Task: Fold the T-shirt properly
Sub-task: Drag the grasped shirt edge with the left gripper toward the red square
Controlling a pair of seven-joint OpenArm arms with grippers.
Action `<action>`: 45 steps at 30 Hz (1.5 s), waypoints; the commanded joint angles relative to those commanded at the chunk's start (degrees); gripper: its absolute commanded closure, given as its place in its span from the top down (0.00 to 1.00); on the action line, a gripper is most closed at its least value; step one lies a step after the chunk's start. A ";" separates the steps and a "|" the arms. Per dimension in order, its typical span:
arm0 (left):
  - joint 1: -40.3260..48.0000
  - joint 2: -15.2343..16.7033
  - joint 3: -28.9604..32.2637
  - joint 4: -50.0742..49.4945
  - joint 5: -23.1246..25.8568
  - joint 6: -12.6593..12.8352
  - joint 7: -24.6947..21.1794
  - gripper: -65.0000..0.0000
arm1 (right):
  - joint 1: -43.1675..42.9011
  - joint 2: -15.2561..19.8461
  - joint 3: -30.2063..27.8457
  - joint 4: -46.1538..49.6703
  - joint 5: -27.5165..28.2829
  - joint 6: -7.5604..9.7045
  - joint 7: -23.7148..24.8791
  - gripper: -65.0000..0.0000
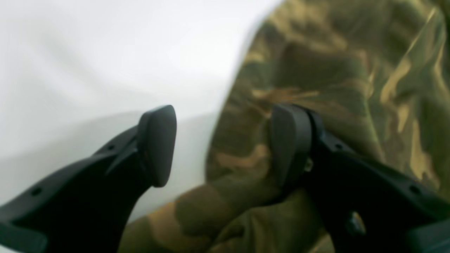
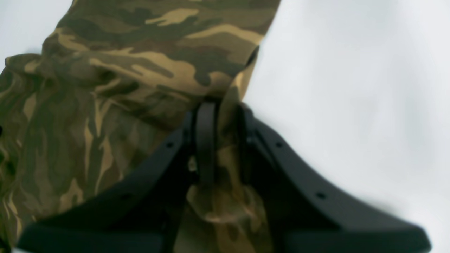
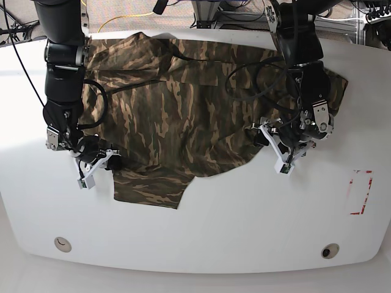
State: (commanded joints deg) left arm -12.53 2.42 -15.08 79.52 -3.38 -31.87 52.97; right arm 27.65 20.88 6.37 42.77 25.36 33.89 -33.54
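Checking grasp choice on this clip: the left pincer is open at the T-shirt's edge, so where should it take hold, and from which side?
Judging by the wrist view, the left pincer best takes the T-shirt at the hem edge lying between its open jaws, coming from the bare table side. The border there looks thin and flat, so one pad could slide under. The right pincer already clamps its edge.

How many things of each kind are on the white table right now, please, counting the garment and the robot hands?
T-shirt: 1
Robot hands: 2, the left hand and the right hand
Red-outlined marking on the table: 1
Total: 4
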 joint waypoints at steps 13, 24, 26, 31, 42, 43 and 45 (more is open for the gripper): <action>0.79 -0.09 1.67 -4.31 -0.18 -0.35 0.00 0.08 | 0.00 0.00 0.00 0.00 0.00 0.00 0.00 0.15; 0.79 -4.22 9.49 7.74 0.09 0.00 -0.09 0.07 | 0.00 0.00 0.00 0.00 0.00 0.00 0.00 0.15; 0.62 -5.27 10.55 9.58 0.09 0.09 0.00 0.07 | -0.09 0.00 0.00 0.00 0.00 0.00 0.00 0.15; -1.05 -8.26 11.96 10.81 0.18 0.09 0.00 0.07 | -0.09 0.00 0.00 0.00 0.00 0.00 0.00 0.15; -5.63 -11.16 14.68 10.55 7.74 -0.26 -0.18 0.08 | -0.09 0.00 0.00 0.00 0.00 0.00 0.00 0.15; -6.51 -11.16 14.68 10.46 8.18 -0.26 -0.18 0.08 | -0.09 0.00 0.00 0.00 0.00 0.00 0.00 0.15; -7.38 -11.08 14.68 10.46 8.26 -0.26 -0.18 0.16 | -0.09 0.00 0.00 0.00 0.00 0.00 0.00 0.15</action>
State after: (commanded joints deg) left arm -19.91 -8.66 -0.40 89.98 4.88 -32.13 52.79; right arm 27.56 20.88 6.37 42.77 25.36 33.89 -33.54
